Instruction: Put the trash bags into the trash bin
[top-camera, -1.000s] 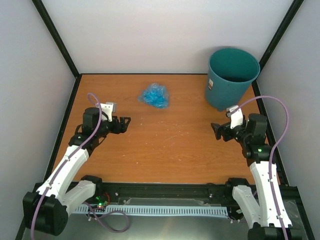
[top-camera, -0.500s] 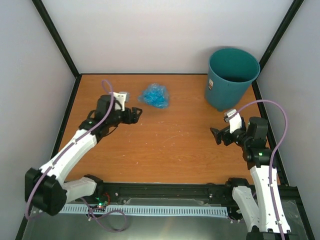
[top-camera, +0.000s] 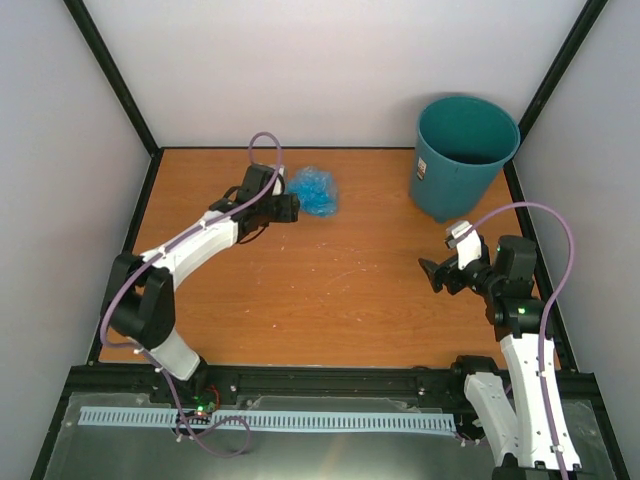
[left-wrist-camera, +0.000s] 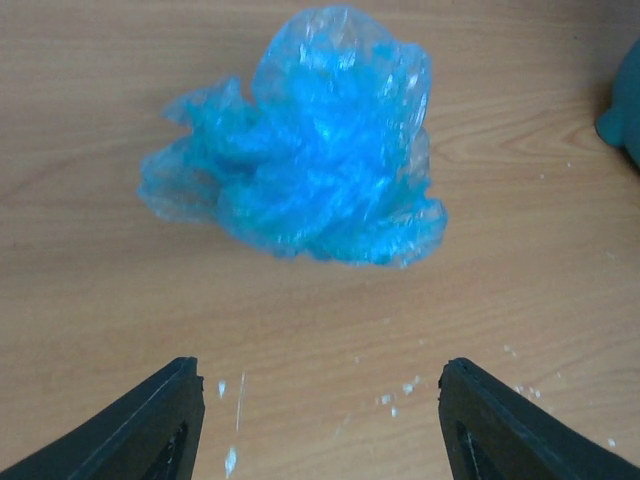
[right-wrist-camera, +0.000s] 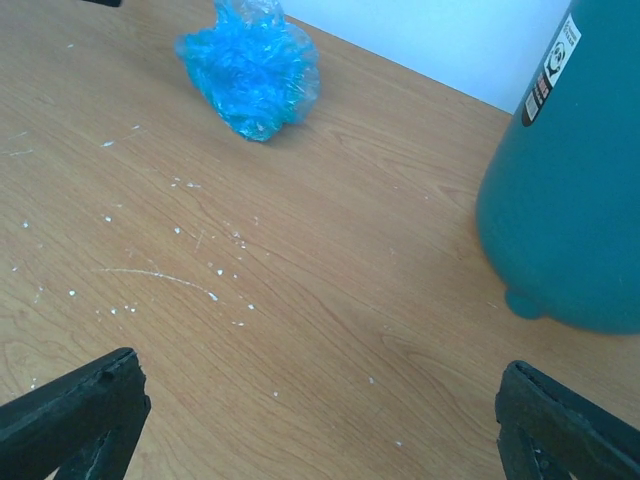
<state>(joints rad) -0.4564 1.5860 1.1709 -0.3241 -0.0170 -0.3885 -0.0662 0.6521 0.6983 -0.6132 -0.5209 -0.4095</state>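
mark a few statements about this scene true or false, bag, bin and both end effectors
1. The trash bag lies crumpled on the table, outside the trash bin. True.
2. The left end effector is shut on the bag. False: its fingers stand wide apart just short of the bag, with bare table between them and it.
3. The bin stands with its opening up near the table's far right corner. True.
4. The right end effector grips the bin's rim. False: it is open, apart from the bin, and holds nothing.
5. The bag is red. False: it is translucent light blue.
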